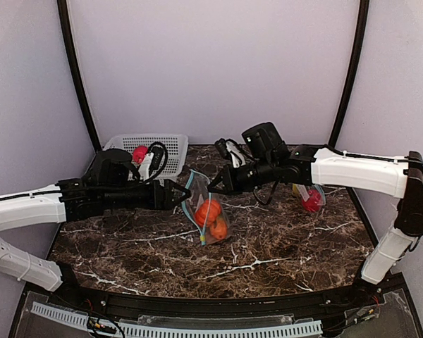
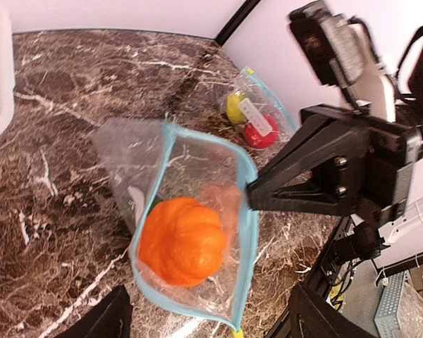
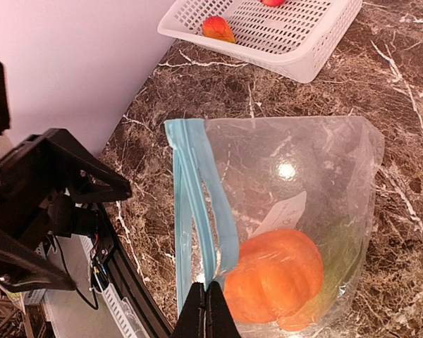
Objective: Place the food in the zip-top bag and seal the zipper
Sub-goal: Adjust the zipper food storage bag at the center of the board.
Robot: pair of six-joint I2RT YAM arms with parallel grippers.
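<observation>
Ref. landmark: zip-top bag [image 1: 196, 186], at ctr of marble table [image 1: 289, 243].

1. Bag: mouth open, blue zipper rim facing the L arm's side. Inside: two orange fruits [image 1: 207, 211], one above the other in top view. A greenish item lies under them; can't ID it.
2. R gripper [image 3: 207, 308]: jaws closed, pinching the bag's zipper rim at the mouth edge.
3. L gripper [image 1: 180, 194]: jaws wide, just beside the bag mouth, fingers either side of the near rim. Can't tell whether they touch the bag.
4. White mesh basket [image 1: 170, 144]: behind the bag, L-arm side, against the back wall. Holds a red fruit [image 1: 139, 153] and an orange-red fruit [image 3: 218, 29].
5. Second bag [image 1: 317, 191]: R-arm side of the ref. bag, well apart, lying on the table. Holds a yellow fruit [image 2: 235, 107] and a red one.
</observation>
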